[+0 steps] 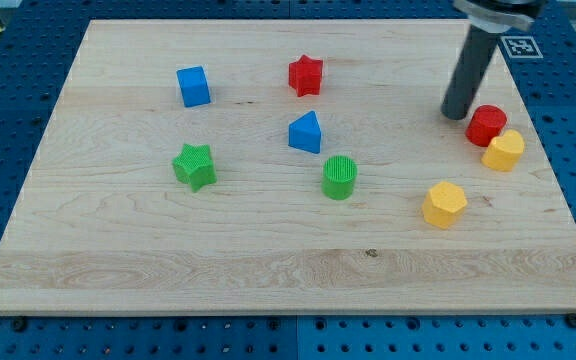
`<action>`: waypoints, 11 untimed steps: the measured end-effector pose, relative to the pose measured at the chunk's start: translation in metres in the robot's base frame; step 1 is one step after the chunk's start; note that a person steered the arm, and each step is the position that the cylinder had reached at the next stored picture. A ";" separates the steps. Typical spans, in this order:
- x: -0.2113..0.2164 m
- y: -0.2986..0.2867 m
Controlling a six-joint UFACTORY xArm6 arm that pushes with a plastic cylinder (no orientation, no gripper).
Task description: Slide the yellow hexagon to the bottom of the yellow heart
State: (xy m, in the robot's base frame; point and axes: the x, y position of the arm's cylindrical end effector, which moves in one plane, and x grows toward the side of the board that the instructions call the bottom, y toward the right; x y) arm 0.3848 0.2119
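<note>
Pale wood grain runs across the board (268,270), and my tip (455,115) rests on it near the view's top right. There are no jaws on this arm to be apart or together, only the dark rod, so every place here is counted from its lower end.

Just to the tip's right, nearly touching, sits the red cylinder (486,125); the yellow heart (504,150) leans against that cylinder a little lower and further right. The yellow hexagon (444,204) lies below the tip, well apart from it and down-left of the heart. Far to the tip's left are the red star (306,75), blue triangle (306,132), green cylinder (339,178), green star (195,165) and blue cube (194,86).

To do this step well, I'd say the tip should swing round to the hexagon's left side, clear of the red cylinder, then push it steadily rightward until it sits directly under the heart, stopping short of bumping the heart.

No readable writing shows; a black-and-white marker tag (520,45) sits beyond the board's top right corner.
</note>
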 end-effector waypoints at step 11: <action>0.063 -0.097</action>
State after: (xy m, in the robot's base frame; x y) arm 0.4483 0.1144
